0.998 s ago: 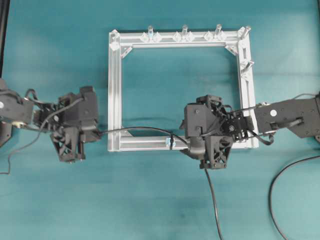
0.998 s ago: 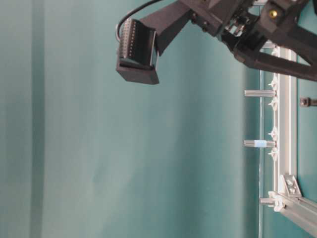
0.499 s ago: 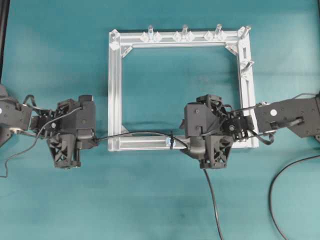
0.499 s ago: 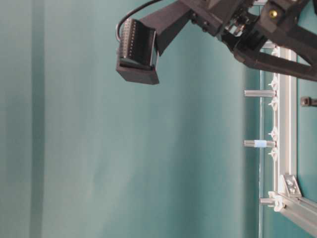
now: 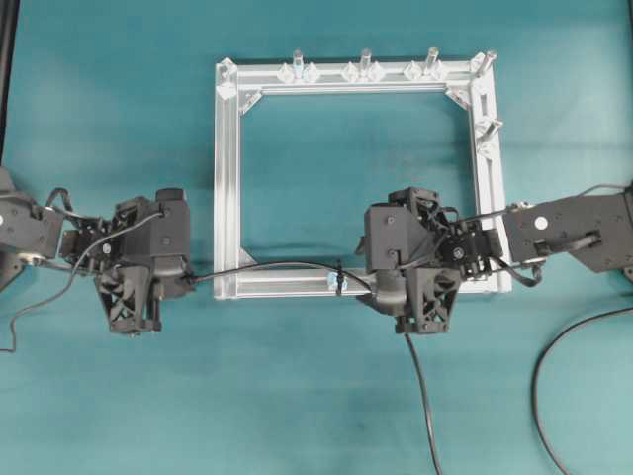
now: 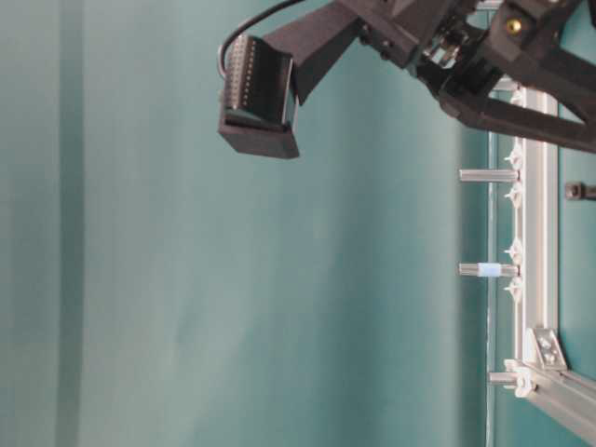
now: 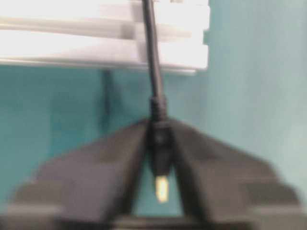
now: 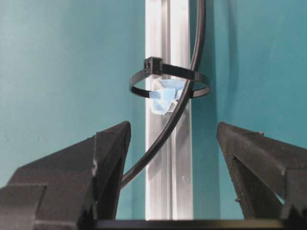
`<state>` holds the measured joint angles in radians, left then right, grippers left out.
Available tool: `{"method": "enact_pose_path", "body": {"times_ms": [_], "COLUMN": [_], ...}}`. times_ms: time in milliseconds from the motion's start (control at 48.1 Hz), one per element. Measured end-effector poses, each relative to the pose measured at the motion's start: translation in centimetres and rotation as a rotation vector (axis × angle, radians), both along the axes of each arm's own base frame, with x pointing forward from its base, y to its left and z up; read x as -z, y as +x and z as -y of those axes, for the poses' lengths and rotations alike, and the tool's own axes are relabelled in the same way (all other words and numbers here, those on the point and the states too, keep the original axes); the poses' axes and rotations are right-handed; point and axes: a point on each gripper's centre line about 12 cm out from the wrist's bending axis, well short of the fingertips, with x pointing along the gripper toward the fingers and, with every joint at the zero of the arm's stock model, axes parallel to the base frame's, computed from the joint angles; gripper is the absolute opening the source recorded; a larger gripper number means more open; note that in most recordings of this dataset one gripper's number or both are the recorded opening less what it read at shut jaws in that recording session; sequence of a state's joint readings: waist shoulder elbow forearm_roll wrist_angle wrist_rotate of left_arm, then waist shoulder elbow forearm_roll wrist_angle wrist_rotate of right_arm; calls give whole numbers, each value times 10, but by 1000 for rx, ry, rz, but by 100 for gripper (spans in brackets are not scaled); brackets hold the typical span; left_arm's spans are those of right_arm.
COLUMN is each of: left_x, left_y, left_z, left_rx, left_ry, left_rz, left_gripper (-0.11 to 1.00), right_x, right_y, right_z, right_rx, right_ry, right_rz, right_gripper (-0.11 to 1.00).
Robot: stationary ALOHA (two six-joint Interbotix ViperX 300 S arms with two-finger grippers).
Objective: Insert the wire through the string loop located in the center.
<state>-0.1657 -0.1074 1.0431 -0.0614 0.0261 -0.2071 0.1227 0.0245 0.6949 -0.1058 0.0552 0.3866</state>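
The left gripper (image 7: 160, 158) has its jaws clamped on the plug of the wire (image 7: 154, 72), metal tip showing between them. The right gripper (image 8: 172, 158) stands wide; the wire runs between its jaws and through the string loop (image 8: 169, 84) just ahead, circling the frame bar (image 8: 168, 43).

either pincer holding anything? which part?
Left pincer grips the wire at its plug end. Right pincer is open, holding nothing.
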Motion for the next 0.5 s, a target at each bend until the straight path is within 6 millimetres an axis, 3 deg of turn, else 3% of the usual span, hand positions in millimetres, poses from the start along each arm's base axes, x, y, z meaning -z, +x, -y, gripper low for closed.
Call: {"method": "enact_pose_path", "body": {"times_ms": [125, 499], "left_x": [0, -2], "left_y": [0, 0], "left_z": [0, 0], "left_rx": [-1, 0], "left_ry": [-1, -1], "left_rz": [0, 5], "left_gripper": [79, 76], "right_x": [0, 0], "right_y": [0, 0], "right_z": [0, 1], "right_rx": [0, 3], "right_ry": [0, 1], "right_rz": [0, 1], "right_gripper": [74, 74]}}
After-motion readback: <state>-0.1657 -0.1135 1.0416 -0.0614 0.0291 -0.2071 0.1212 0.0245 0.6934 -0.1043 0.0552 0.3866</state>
